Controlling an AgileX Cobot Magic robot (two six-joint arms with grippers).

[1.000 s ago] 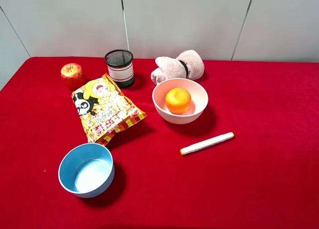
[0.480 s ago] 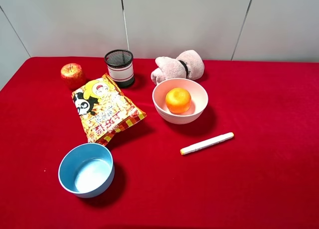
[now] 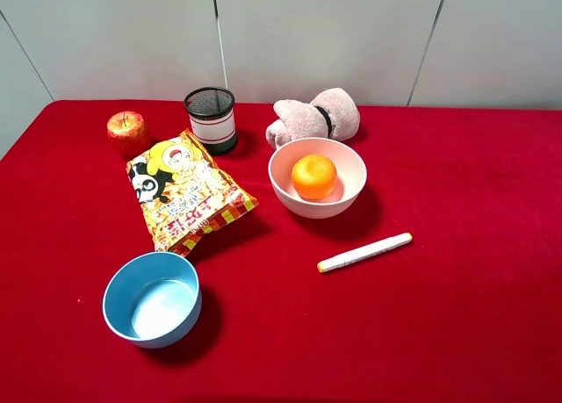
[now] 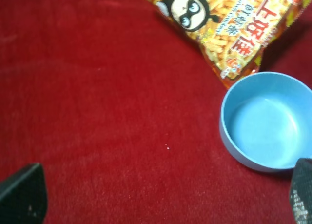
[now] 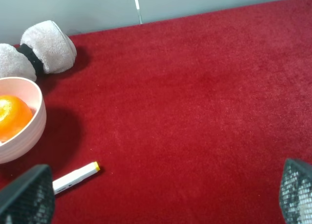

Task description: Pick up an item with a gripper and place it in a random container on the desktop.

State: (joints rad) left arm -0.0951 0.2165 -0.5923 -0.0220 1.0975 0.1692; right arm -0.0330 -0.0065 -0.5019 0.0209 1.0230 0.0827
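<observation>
Orange (image 3: 313,176) sits in the pink bowl (image 3: 342,161); towel roll (image 3: 314,117) behind, marker (image 3: 364,252) nearby; both grippers' fingers (image 4: 22,194) (image 5: 27,195) spread wide, empty.

The right pincer (image 5: 161,197) is hanging over the red worktop (image 5: 195,97) with its two dark tips wide apart. An orange (image 5: 13,117) is sitting inside the pink bowl (image 5: 34,129). A white marker (image 5: 75,177) is lying near the bowl. A fluffy pink toy (image 5: 46,50) is resting by the worktop's far edge.
</observation>
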